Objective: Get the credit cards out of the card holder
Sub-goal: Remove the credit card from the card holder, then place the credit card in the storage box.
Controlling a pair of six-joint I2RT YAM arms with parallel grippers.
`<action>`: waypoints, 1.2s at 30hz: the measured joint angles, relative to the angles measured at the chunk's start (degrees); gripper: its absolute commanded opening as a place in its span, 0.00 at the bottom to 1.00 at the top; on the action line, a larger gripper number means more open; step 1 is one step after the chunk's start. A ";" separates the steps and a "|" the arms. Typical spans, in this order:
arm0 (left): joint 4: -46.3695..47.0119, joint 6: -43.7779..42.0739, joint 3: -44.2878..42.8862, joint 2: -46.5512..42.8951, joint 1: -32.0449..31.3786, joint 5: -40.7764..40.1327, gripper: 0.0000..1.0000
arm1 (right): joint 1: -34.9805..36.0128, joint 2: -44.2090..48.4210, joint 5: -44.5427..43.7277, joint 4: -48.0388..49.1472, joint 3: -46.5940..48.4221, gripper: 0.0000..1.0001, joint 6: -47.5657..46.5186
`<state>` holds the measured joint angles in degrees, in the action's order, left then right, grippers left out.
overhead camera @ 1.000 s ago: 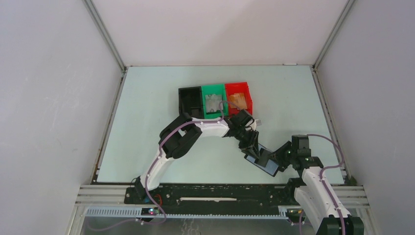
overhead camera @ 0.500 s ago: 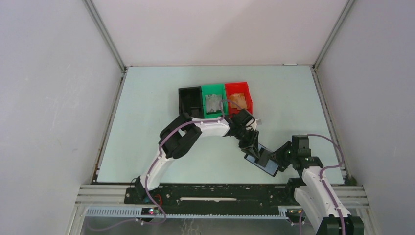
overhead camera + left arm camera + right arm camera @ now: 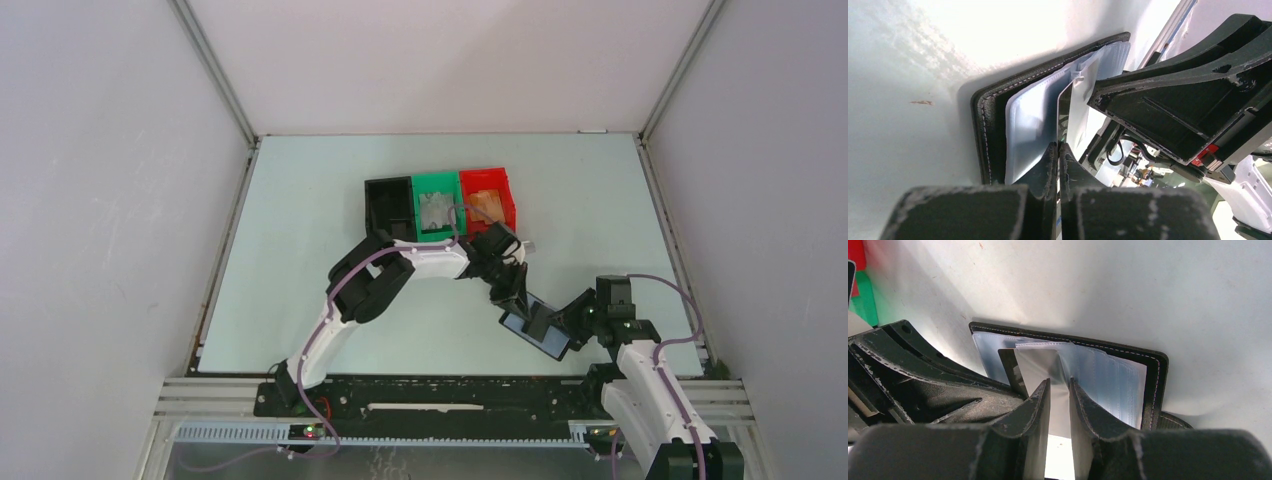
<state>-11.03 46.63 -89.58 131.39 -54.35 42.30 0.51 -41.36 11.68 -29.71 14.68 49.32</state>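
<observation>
Progress looks midway: grey credit cards (image 3: pixel 436 211) sit in the green plastic bin (image 3: pixel 436 177), orange cards (image 3: pixel 487 205) in the red bin (image 3: pixel 485 172), upper centre. Flat black card holder (image 3: pixel 550 345) lies open lower right; right tool (image 3: pixel 1059 385) presses on its clear sleeve (image 3: pixel 1040 362), left tool (image 3: pixel 1057 146) clamps a dark card (image 3: pixel 1010 369).

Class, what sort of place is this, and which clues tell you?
Probably a robotics lab test cell: pale table inside white panels, left arm and right arm bolted at its near edge, plus black bin, green bin, red bin.

One card holder (image 3: pixel 1154 390), three bins (image 3: pixel 436 180), two arms (image 3: pixel 430 262).
</observation>
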 measured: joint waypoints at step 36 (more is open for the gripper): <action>-31.61 -21.40 -0.44 -28.68 21.09 -23.74 0.00 | 0.00 2.38 -0.57 -1.79 -0.15 0.31 -0.63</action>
<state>-42.63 25.23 -90.02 102.72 -33.26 18.57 0.51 -38.98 11.11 -31.51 14.52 48.69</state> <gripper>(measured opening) 0.005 0.307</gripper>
